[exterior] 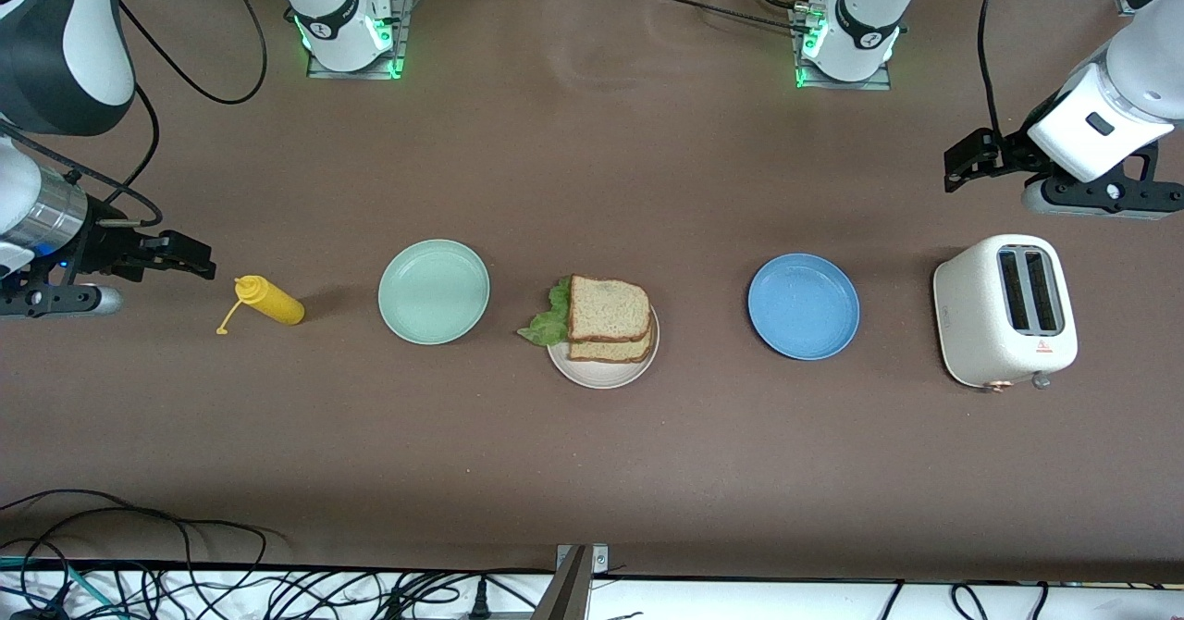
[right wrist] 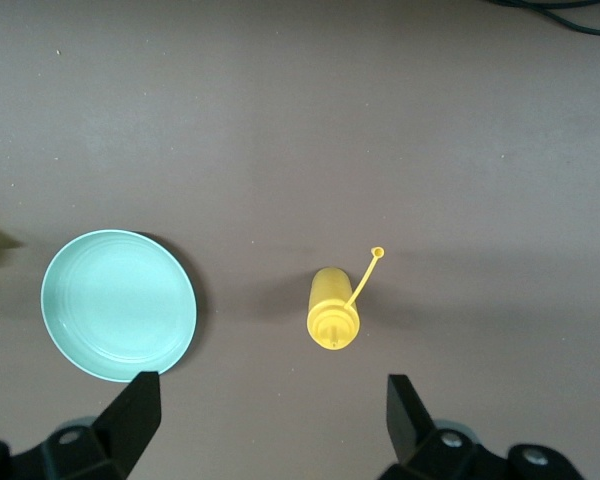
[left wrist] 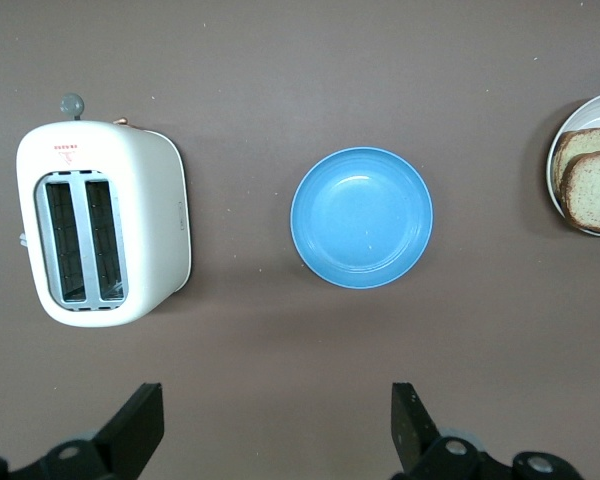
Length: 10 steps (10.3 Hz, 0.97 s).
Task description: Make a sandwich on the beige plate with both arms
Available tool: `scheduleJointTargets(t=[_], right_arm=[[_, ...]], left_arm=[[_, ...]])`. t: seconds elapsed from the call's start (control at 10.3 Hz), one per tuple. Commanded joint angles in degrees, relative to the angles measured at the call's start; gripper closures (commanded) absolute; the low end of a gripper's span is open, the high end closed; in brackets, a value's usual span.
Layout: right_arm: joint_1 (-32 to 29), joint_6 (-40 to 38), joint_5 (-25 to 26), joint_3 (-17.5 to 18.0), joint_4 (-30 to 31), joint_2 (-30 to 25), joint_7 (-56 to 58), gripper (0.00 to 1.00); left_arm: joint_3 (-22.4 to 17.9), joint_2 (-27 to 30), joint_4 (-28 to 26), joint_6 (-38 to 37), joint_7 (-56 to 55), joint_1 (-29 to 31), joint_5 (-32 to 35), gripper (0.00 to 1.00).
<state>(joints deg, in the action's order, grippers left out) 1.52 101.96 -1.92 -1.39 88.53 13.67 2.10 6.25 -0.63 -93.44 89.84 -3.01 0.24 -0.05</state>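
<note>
The sandwich (exterior: 606,316) sits on the beige plate (exterior: 601,372) at mid-bench (exterior: 592,472), its lettuce sticking out at the plate's nine o'clock toward the mint-green plate (exterior: 434,291). At the sandwich's three o'clock lies the blue plate (exterior: 803,306), then the toaster (exterior: 1005,311). My left tool (exterior: 962,159) hangs released, jaws wide, over the bench near the toaster's twelve o'clock. My right tool (exterior: 185,257) hangs released too, jaws wide and empty, beside the yellow mustard bottle (exterior: 269,301), which stands upright.
</note>
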Motion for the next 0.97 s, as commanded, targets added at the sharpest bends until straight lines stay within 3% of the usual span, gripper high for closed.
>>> scheduleJointTargets(t=[0.0, 0.87], right_arm=[[-0.73, -0.44, -0.27, -1.32, -0.46, -1.29, -0.34, 0.00], [0.06, -1.76, 0.42, -0.54, -1.34, -1.46, -0.26, 0.00]], left_arm=[[0.34, -0.78, 2.03, -1.43, -0.07, 0.55, -1.09, 0.00], [0.43, -0.87, 1.95, -1.43, -0.07, 0.55, -1.09, 0.00]])
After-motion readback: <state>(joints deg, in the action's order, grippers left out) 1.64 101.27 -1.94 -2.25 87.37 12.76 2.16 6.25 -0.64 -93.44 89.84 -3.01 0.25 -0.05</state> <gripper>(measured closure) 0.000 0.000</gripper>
